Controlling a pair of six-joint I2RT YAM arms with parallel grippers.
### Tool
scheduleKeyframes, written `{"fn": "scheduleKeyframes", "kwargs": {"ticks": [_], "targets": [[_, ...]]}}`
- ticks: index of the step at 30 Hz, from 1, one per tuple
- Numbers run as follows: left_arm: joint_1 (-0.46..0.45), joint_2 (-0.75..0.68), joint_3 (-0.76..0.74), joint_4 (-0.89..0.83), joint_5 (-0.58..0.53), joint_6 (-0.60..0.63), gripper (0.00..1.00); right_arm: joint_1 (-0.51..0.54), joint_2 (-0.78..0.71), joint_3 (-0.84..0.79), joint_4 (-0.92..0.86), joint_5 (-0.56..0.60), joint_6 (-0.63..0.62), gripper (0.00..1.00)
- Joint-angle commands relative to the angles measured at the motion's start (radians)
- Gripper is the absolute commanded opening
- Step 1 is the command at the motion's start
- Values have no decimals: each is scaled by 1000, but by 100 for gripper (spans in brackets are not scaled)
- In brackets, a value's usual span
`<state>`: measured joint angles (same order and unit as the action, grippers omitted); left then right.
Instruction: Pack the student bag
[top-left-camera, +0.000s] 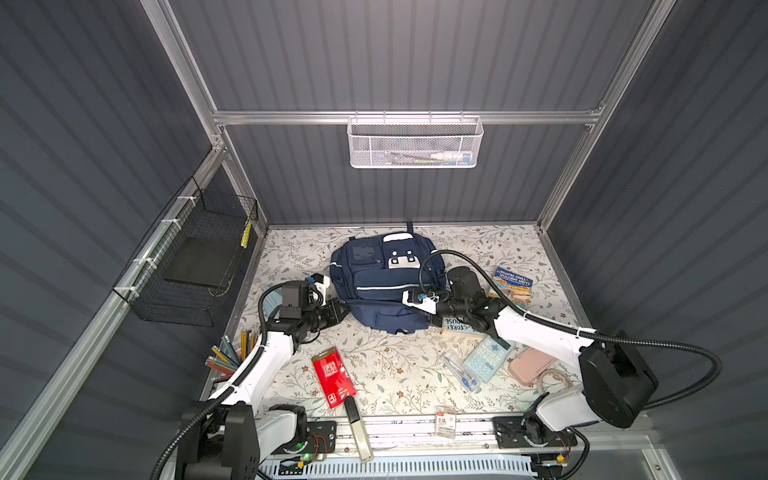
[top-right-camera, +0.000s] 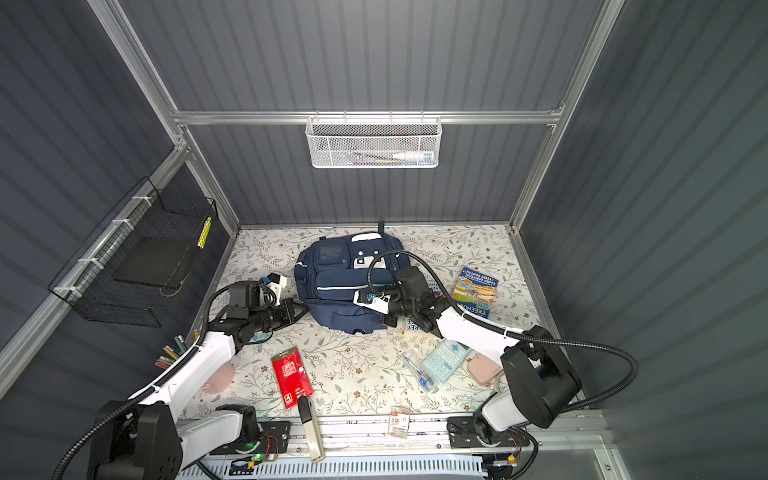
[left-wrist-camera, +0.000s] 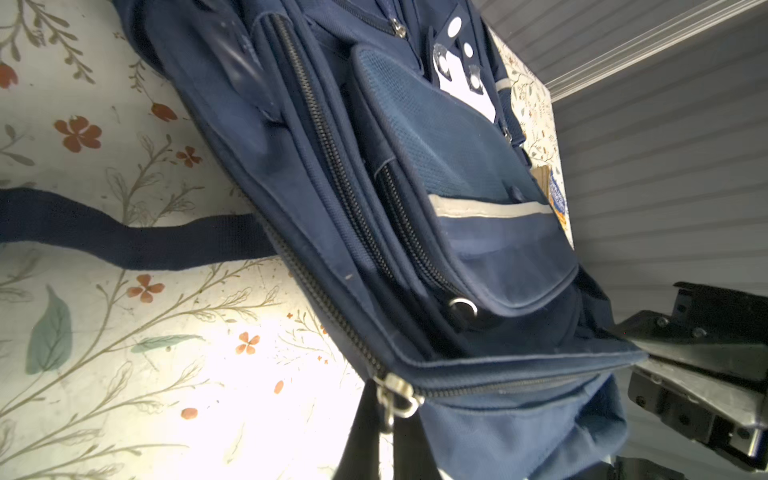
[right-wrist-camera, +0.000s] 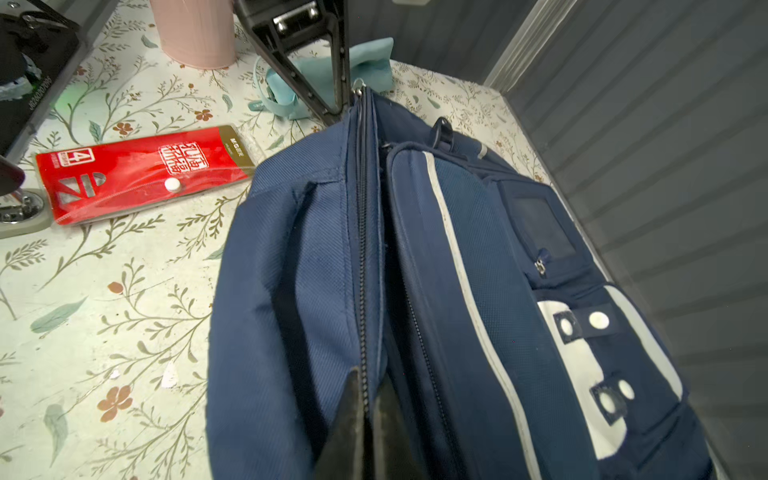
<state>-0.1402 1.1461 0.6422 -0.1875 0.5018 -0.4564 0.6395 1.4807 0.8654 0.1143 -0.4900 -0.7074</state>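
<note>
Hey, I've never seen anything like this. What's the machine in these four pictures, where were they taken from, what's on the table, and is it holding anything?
It is a robot with two white arms, each ending in a two-finger gripper. Two pictures look down from two overhead cameras. The other two are close-ups from cameras on the arms' wrists. On the flowered table lies a navy bag, with a red packet, a calculator, a pink case, a book and pencils around it. The left gripper is shut on the bag at one end of a zip; the right gripper is shut on the same zip seam further along. That zip looks closed.
</note>
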Motion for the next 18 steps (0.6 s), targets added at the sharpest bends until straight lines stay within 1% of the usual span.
{"fn": "scheduleKeyframes", "kwargs": {"ticks": [1,2,3,4,5,7,10,11,13,16,18], "targets": [[-42,-57,14,-14,-125,-33,0,3,-3,45,-77,174,50,23],[-65,-72,9,-16,-128,-53,0,18,-19,44,-55,204,95,35],[-87,-82,3,-16,-128,-69,0,39,-39,40,-40,208,129,46],[-105,-89,-1,-16,-129,-81,0,63,-50,43,-38,219,147,52],[-130,-96,-5,-14,-135,-95,0,101,-55,55,-41,256,165,56],[-168,-107,-15,-1,-137,-123,0,164,-37,91,-57,270,204,58],[-235,-123,-12,-5,-165,-149,0,248,44,153,-53,318,273,61],[-255,-126,-10,-5,-202,-155,0,271,79,173,-43,337,284,63],[-279,-128,-11,2,-207,-170,0,295,141,214,-41,330,302,64],[-304,-127,-15,6,-211,-179,0,308,222,277,-43,359,335,62],[-306,-136,-16,-6,-223,-174,0,307,253,295,-50,382,335,57]]}}
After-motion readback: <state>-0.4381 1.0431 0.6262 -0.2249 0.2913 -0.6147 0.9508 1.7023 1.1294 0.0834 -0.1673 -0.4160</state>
